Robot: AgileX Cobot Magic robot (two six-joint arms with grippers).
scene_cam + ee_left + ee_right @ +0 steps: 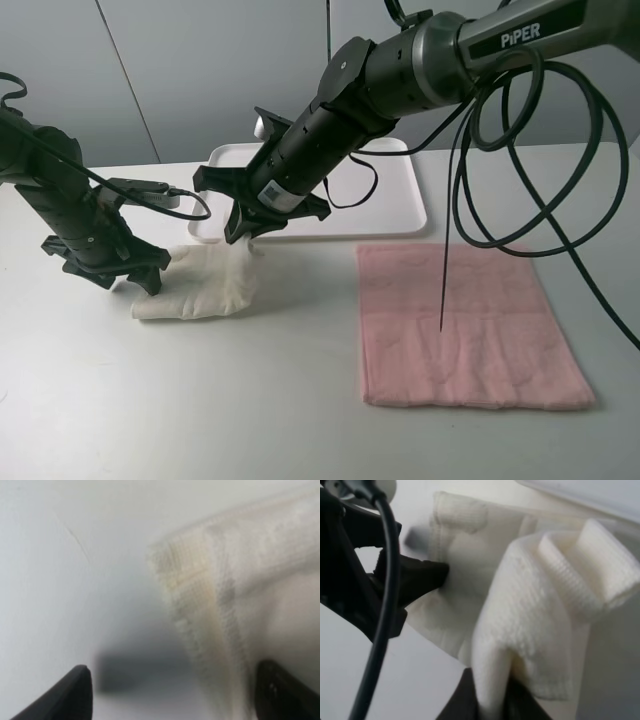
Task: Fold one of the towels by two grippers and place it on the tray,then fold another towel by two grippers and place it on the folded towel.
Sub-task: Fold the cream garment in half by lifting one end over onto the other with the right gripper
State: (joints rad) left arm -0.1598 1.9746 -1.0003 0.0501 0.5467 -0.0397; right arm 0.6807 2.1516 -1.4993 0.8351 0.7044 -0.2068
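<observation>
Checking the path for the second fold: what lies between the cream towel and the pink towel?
Only bare table separates the cream towel from the pink towel, in the exterior high view.

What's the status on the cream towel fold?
Left jaws open at cream towel edge. Right jaws shut on its fold. Not yet on tray; nothing blocking.

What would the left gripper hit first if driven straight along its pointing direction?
Probably the cream towel: its folded edge sits just ahead between the fingers of the open left gripper, nearer one of them. Beside it, only bare table. Depth unclear.
</observation>
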